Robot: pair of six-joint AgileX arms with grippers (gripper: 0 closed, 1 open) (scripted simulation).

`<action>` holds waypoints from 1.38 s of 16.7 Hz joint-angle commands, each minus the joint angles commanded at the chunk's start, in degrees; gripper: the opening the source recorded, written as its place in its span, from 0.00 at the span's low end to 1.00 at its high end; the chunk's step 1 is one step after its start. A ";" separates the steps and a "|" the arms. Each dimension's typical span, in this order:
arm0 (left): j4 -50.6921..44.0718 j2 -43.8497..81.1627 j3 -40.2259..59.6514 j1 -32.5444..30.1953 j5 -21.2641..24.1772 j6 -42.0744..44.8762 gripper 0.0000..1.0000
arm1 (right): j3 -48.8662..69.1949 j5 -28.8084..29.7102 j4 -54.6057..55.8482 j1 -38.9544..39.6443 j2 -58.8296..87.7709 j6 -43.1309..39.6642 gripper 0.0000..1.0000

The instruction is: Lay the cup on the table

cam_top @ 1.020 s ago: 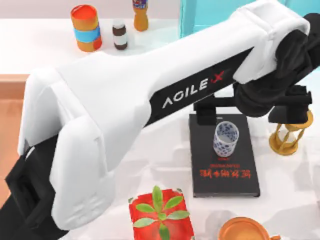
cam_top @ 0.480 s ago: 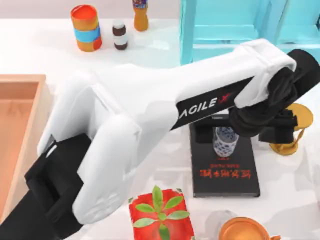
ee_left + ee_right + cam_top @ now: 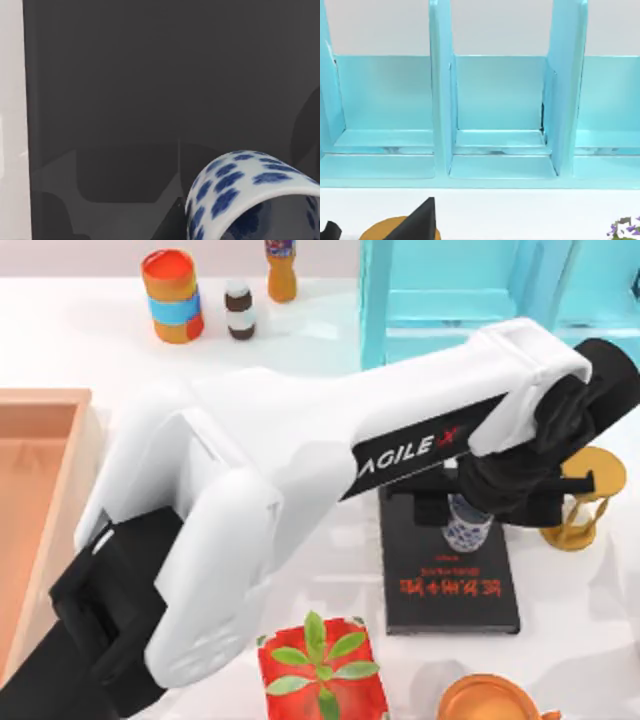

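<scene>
The cup [image 3: 468, 532], white porcelain with blue dots, stands upright on a black book [image 3: 450, 590] at the table's [image 3: 90, 350] right half. My left arm reaches across from the lower left, and my left gripper [image 3: 487, 510] hangs over the cup with its fingers [image 3: 430, 508] drawn in against the cup's sides. The black wrist hides most of the cup's top. In the left wrist view the cup's rim [image 3: 240, 190] sits close up over the dark book cover [image 3: 150, 75]. My right arm is parked, its wrist camera facing the blue shelf [image 3: 495, 100].
A gold hourglass [image 3: 580, 502] stands just right of the gripper. The blue shelf [image 3: 450, 290] runs along the back. An orange can [image 3: 172, 295] and two bottles [image 3: 239, 308] are back left, a wooden tray [image 3: 40, 490] left, a red plant box [image 3: 322, 670] and orange cup [image 3: 490, 702] in front.
The left arm swung toward the front and came down over the cup. Its fingers narrowed from wide apart to against the cup, which shifted slightly right.
</scene>
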 joint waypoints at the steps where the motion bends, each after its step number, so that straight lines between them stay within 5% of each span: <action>1: 0.00 0.00 0.00 0.00 0.00 0.00 0.32 | 0.00 0.00 0.00 0.00 0.00 0.00 1.00; 6: 0.00 0.00 0.00 0.00 0.00 0.00 0.00 | 0.00 0.00 0.00 0.00 0.00 0.00 1.00; 16: -0.81 -0.16 -0.01 -0.37 -0.10 0.54 0.00 | 0.00 0.00 0.00 0.00 0.00 0.00 1.00; 23: -11.58 -3.56 5.44 -4.46 2.25 3.33 0.00 | 0.00 0.00 0.00 0.00 0.00 0.00 1.00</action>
